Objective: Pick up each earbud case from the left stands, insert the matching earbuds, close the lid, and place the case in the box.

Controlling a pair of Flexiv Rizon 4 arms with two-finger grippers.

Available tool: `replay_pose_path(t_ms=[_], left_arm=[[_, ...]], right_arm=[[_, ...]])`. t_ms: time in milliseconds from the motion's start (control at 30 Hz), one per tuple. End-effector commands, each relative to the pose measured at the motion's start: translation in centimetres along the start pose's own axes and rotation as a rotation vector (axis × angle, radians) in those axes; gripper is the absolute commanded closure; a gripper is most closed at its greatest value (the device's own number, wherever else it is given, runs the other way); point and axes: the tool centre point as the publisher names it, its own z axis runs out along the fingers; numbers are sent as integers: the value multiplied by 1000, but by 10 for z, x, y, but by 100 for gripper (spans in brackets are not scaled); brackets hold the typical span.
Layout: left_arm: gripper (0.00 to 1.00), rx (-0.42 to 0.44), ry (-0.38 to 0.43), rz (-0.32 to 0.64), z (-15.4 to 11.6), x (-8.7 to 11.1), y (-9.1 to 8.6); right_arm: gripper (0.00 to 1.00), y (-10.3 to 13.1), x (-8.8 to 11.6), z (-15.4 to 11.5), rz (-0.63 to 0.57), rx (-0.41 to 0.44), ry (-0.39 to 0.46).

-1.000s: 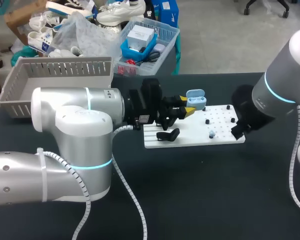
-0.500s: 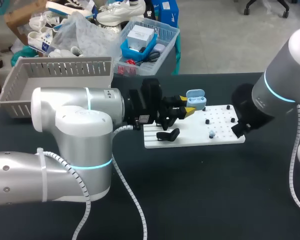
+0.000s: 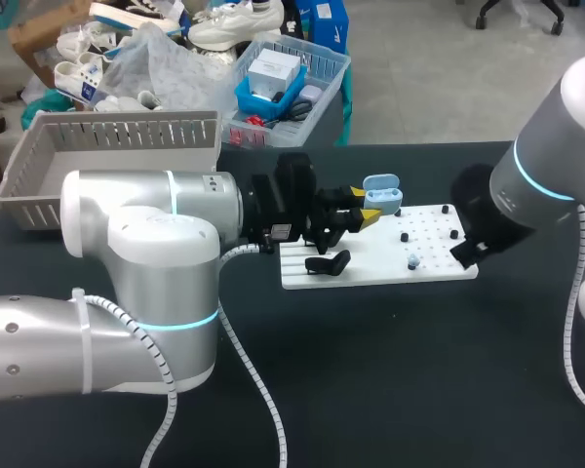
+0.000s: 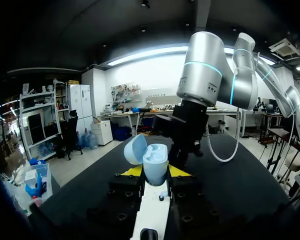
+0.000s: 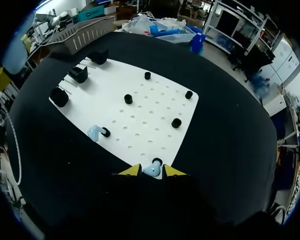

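- The earbud case (image 4: 154, 160), lid open, is near the far edge of the white board (image 3: 370, 271), clamped at its lower body by the left gripper (image 4: 155, 171).
- It seems light, hard and smooth (probably slippery), so hold the body, not the lid.
- The right gripper (image 5: 151, 171) pinches a small earbud (image 5: 151, 168).

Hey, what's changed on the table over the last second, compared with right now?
Nothing visibly changed. The left pincer stays shut on the light blue earbud case, its lid open, above the white pegged board. The right pincer stays at the board's edge, right at a small light blue earbud.
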Motion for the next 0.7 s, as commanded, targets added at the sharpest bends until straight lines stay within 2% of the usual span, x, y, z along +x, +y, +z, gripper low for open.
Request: replay_pose_path(t_ms=[33,200,367,567,633,667,700], left_arm=[[100,-7,-3,0,1,0,-1],[100,-7,-3,0,1,0,-1],[100,-7,-3,0,1,0,-1],[100,-7,-3,0,1,0,-1],[100,-7,-3,0,1,0,-1],[100,-7,-3,0,1,0,-1],[100,-7,-3,0,1,0,-1]], right_arm=[[76,1,0,1,3,5,0],[78,1,0,1,7,6,0],[87,1,0,2,12,5,1],[88,1,0,3,19,5,2],[94,1,1,3,21,5,2],[100,1,1,3,22,5,3],[100,1,1,3,23,5,3]])
